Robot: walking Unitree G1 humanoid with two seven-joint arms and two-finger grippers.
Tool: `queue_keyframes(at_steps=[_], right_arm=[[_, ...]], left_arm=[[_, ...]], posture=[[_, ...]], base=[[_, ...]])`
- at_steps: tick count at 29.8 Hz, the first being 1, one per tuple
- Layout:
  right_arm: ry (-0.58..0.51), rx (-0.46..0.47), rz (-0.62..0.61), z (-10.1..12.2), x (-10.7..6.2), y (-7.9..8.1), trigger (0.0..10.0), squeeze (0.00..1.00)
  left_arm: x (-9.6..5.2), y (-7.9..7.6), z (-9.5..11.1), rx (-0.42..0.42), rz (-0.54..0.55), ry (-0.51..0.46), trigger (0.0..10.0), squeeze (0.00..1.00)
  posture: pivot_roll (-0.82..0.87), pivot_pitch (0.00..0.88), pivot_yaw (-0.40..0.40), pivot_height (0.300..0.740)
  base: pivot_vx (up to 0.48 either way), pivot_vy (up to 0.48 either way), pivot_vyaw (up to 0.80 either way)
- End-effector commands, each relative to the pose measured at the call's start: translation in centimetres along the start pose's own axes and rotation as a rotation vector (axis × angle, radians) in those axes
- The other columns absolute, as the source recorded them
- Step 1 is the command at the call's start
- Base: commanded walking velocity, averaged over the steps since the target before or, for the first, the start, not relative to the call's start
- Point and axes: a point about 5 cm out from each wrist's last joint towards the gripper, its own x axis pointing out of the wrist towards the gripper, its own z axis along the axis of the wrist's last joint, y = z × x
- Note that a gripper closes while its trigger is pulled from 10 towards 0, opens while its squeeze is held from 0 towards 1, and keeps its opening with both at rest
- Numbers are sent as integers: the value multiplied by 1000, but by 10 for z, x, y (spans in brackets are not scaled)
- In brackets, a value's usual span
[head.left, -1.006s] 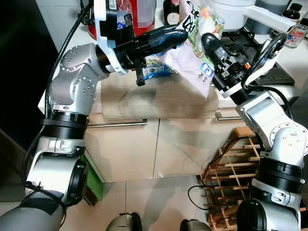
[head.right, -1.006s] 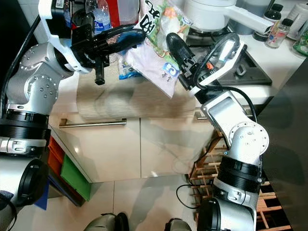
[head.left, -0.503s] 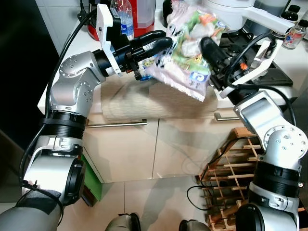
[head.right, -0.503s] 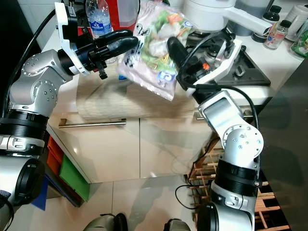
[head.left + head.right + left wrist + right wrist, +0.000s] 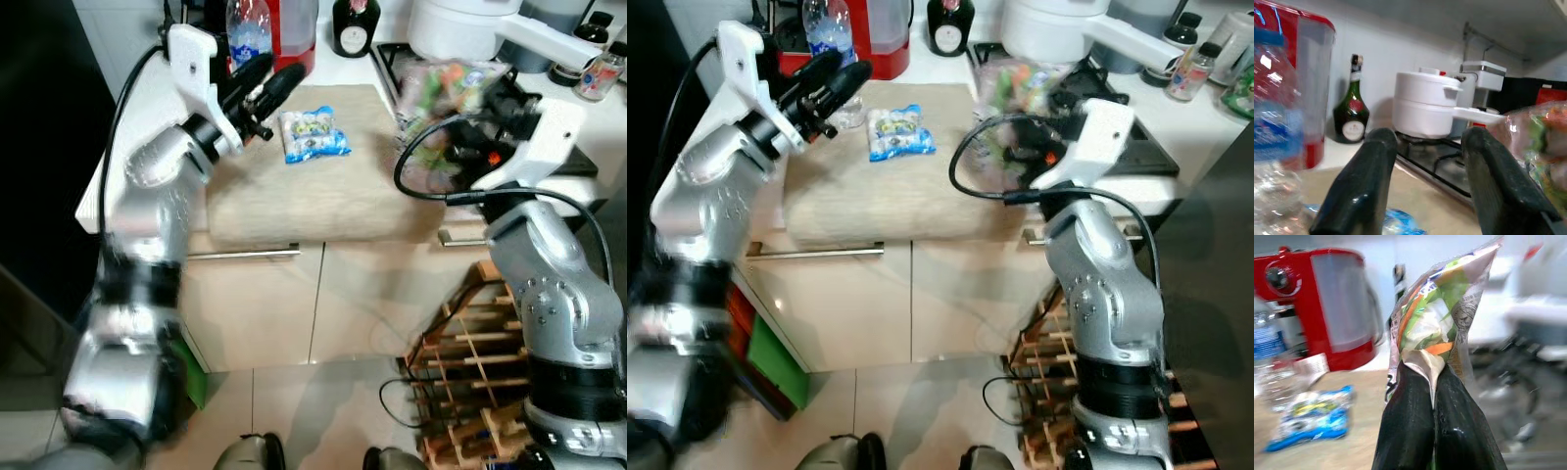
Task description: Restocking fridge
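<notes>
Red appliance (image 5: pixel 884 34) at the counter's back edge, dark green bottle (image 5: pixel 1352 113) beside it, white pot (image 5: pixel 1428 111) on the hob (image 5: pixel 1136 132), wooden wine rack (image 5: pixel 468 367) on the floor below the counter's right end.

The beige mat (image 5: pixel 294 191) on the counter is lying mostly bare in front, offering open room between the two arms; a small blue packet (image 5: pixel 313 134) is sitting on its rear part. Behind, a water bottle (image 5: pixel 828 44), a red appliance (image 5: pixel 884 29) and a dark green bottle (image 5: pixel 946 22) are lining the wall. The left gripper (image 5: pixel 266 86), fingers spread, is hovering beside the water bottle. On the right, the right gripper (image 5: pixel 1432 396) is pinching a vegetable bag (image 5: pixel 446 108) before the stove (image 5: pixel 1122 117) and white pot (image 5: pixel 460 29).
</notes>
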Motion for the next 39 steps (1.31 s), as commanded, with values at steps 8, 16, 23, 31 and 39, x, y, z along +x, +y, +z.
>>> queue_keyframes(at_steps=[8,16,23,31,39], right_arm=[[-167,-283,-23,-2,-21,13,0,0],[-178,-370,-14,-26,-44,11,0,0],[6,-240,-64,-68,-43,-5,0,0],[35,-162,-28,-75,-25,-1,0,0],[35,-144,29,-76,-21,5,0,0]], left_arm=[[-31,-23,-15,65,164,30,10000,0],[-67,-5,-29,219,350,77,10000,0],[-77,10,-54,212,469,176,10000,0],[-68,11,-59,239,532,186,10000,0],[-61,13,-60,239,562,183,10000,0]], posture=[[-147,48,-5,740],[-107,18,-4,740],[-87,0,-11,740],[-100,0,-13,740],[-113,0,-8,740]], base=[[0,0,0],[0,0,0],[0,0,0],[-30,0,0],[-325,0,0]])
